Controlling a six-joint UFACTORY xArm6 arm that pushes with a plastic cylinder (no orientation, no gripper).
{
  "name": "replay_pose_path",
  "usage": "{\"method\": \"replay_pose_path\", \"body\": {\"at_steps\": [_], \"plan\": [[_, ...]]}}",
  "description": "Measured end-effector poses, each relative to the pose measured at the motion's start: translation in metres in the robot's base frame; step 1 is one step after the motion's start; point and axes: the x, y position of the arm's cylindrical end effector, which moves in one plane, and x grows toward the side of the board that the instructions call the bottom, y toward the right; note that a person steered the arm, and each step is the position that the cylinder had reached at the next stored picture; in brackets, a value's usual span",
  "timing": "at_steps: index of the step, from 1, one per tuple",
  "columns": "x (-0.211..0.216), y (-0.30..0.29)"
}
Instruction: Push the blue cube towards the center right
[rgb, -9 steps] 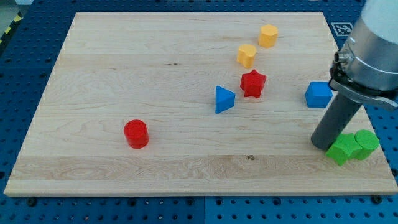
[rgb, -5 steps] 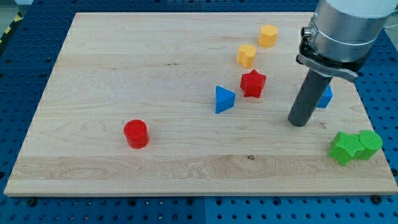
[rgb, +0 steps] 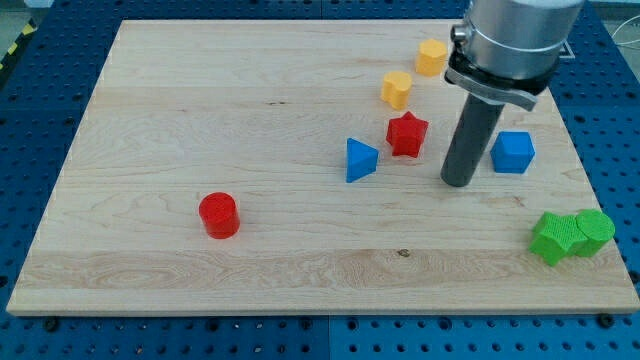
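The blue cube (rgb: 513, 152) sits near the right edge of the wooden board (rgb: 200, 120), about mid-height. My tip (rgb: 457, 182) rests on the board just left of the cube and slightly lower, with a small gap between them. The rod rises from the tip to the grey arm body at the view's top right. The red star (rgb: 407, 134) lies to the tip's upper left.
A blue triangular block (rgb: 360, 160) lies left of the red star. Two yellow blocks (rgb: 397, 89) (rgb: 431, 57) sit near the top. A red cylinder (rgb: 218, 215) is at lower left. Two green blocks (rgb: 553, 238) (rgb: 593, 231) touch at the bottom right corner.
My tip has moved left and up, from beside the green blocks, past the front of the blue cube, to the cube's left side. The two green blocks have shifted slightly right; the other blocks have not visibly moved.
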Motion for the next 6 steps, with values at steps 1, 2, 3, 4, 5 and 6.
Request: {"method": "replay_pose_path", "body": {"at_steps": [1,2,3,4,5,6], "plan": [[0.002,0.007],[-0.006,0.011],[-0.007,0.026],[-0.011,0.046],[-0.029,0.055],[-0.037,0.057]]}}
